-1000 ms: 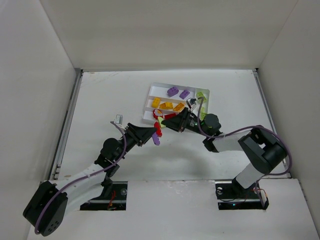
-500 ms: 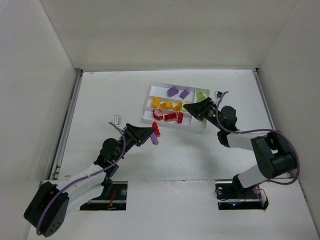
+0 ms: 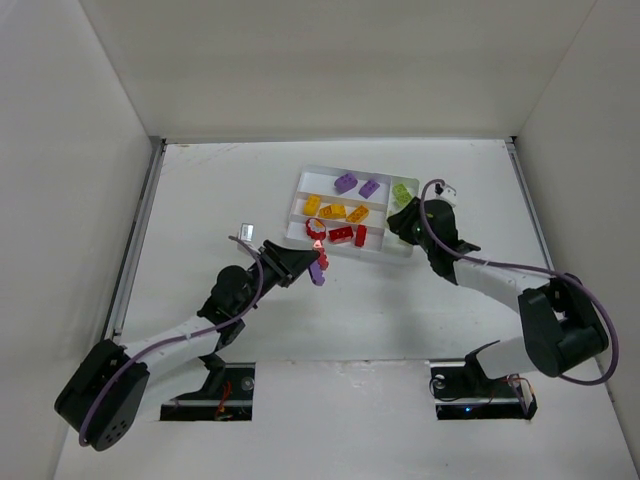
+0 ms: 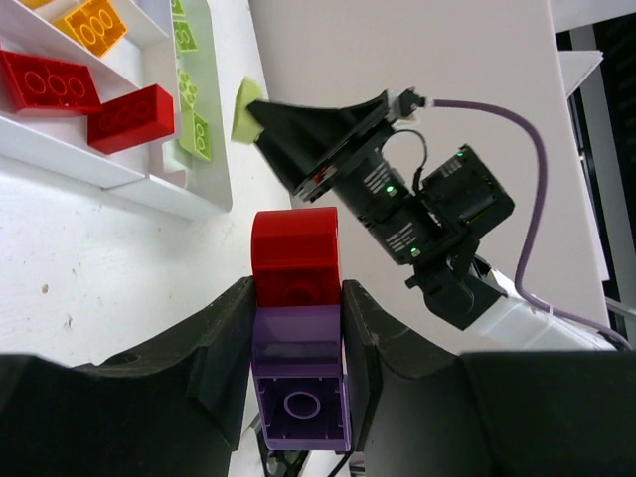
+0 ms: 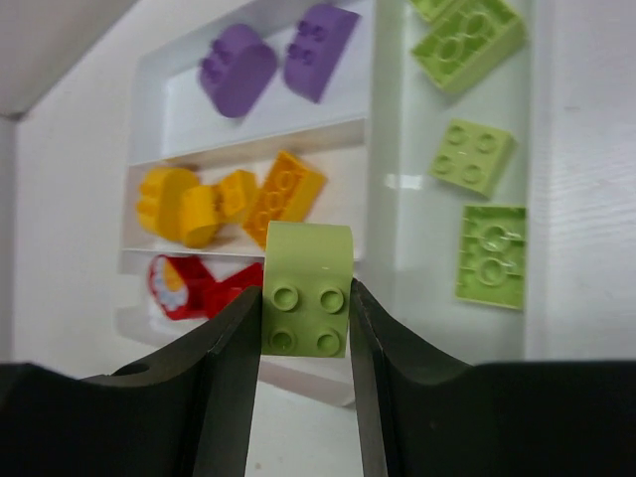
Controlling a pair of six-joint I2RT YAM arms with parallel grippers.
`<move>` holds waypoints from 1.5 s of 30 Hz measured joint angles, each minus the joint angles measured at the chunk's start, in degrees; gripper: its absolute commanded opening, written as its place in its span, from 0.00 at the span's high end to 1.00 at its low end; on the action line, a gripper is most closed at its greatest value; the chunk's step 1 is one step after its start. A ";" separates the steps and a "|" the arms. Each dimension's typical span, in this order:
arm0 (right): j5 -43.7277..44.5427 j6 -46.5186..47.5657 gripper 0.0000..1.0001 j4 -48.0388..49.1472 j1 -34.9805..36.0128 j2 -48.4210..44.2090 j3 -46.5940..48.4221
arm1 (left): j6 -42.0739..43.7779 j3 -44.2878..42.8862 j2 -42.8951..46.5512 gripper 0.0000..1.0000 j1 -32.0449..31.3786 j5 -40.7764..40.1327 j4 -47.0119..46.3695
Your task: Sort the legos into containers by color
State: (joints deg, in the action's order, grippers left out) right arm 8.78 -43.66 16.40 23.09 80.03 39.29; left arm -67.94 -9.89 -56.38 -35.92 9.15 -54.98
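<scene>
My left gripper (image 3: 314, 264) is shut on a purple brick (image 4: 298, 383) with a red brick (image 4: 295, 253) stuck on its end, held above the table just in front of the white tray (image 3: 352, 170). My right gripper (image 3: 402, 221) is shut on a lime green brick (image 5: 306, 288) and holds it over the tray's right end, near the crosswise slot with four lime bricks (image 5: 471, 154). Two purple bricks (image 5: 238, 70) lie in the far slot, yellow-orange ones (image 5: 288, 194) in the middle slot, and red pieces (image 5: 189, 283) in the near slot.
White walls enclose the table on three sides. The two grippers are a short way apart, the left in front of the tray and the right over its right end; the right gripper (image 4: 328, 139) with its lime brick shows in the left wrist view.
My right gripper has moved from beside the left gripper at the tray's front edge to the tray's right end, carrying the lime brick. My left gripper has shifted slightly toward the tray.
</scene>
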 measured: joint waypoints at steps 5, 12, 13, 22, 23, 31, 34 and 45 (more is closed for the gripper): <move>4.26 1.88 0.63 -4.70 -0.04 1.57 0.00 | 0.66 -0.37 -0.42 0.83 -0.09 -1.01 -0.07; 5.86 2.89 0.42 -6.27 -0.04 2.12 0.00 | 1.07 -0.50 -1.40 0.83 -0.15 -2.10 -0.04; 5.86 2.95 0.40 -6.36 -0.04 2.10 0.00 | 1.09 -0.59 -1.60 0.83 -0.26 -2.14 -0.04; 4.02 3.65 0.40 -7.61 2.14 -8.98 -0.83 | 1.51 -1.53 -1.99 0.82 -1.62 -2.12 -0.09; 2.69 3.56 0.41 -6.88 3.30 -11.32 -1.42 | 1.51 -1.53 -2.01 0.82 -1.64 -2.12 -0.09; -13.70 -1.27 0.15 4.79 17.92 -20.52 -7.17 | 1.31 -2.27 -1.99 0.82 -1.99 -2.45 -0.17; -16.35 -2.10 0.13 6.08 22.40 -20.48 -8.15 | 1.11 -2.69 -2.01 0.82 -2.43 -3.30 -1.07; -21.18 -5.92 0.20 13.90 25.14 -17.59 -10.34 | 0.52 -2.91 -2.89 0.82 -4.57 -6.32 -3.15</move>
State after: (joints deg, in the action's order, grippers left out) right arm -12.40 -49.58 30.30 48.23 62.43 28.95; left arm -67.42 -12.80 -59.27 -40.49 2.83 -58.13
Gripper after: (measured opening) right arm 0.832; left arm 0.337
